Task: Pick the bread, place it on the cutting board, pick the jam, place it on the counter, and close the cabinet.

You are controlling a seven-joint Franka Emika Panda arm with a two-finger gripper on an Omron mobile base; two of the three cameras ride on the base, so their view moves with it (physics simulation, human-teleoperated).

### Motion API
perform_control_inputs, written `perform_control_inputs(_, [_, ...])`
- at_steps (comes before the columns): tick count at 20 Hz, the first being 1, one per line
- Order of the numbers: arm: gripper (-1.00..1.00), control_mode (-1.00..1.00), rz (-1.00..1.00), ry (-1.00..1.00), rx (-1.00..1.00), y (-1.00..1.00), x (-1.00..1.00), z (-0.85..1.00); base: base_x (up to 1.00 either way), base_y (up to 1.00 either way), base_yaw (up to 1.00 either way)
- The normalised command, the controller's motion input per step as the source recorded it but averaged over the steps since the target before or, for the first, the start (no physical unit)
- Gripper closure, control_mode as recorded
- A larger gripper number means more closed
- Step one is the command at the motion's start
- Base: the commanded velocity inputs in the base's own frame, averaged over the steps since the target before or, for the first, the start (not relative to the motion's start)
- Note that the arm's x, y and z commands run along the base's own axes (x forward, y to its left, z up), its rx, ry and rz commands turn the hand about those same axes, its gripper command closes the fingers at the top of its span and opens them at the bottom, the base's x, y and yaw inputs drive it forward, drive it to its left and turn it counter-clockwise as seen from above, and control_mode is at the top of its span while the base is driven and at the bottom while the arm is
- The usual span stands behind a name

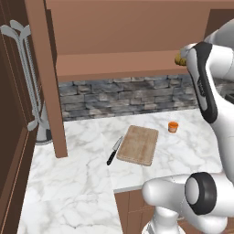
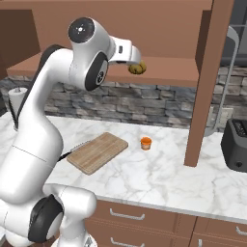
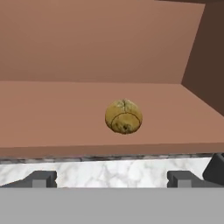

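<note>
A: Left base view sits behind the arm, looking forward and down over the surface [image 1: 73, 183] toward the open cabinet [image 1: 114, 68].

B: Right base view takes the same spot from the other side; both catch the cutting board [image 2: 98, 152], the jam [image 2: 145, 143] and the stone backsplash [image 2: 120, 103].

A: Hand view's in close, level with the cabinet shelf [image 3: 65, 113], facing straight in at the bread [image 3: 124, 116].

one bread roll [image 3: 124, 116], one orange jar [image 1: 172, 126], one cutting board [image 1: 138, 144], one knife [image 1: 114, 150], one toaster [image 2: 236, 144], one paper towel roll [image 2: 17, 101], two open cabinet doors [image 1: 47, 77]
</note>
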Motion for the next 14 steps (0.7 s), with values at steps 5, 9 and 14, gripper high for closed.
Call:
perform_control_inputs(5, [-1.0, -1.0, 0.0, 0.0, 0.0, -0.06, 0.24, -0.01, 0.0, 0.0, 0.0])
perform_control_inputs(9, [-1.0, -1.0, 0.0, 0.0, 0.0, -0.09, 0.2, -0.1, 0.0, 0.0, 0.0])
perform_control_inputs(14, [-1.0, -1.0, 0.0, 0.0, 0.0, -0.15, 0.15, -0.13, 0.0, 0.0, 0.0])
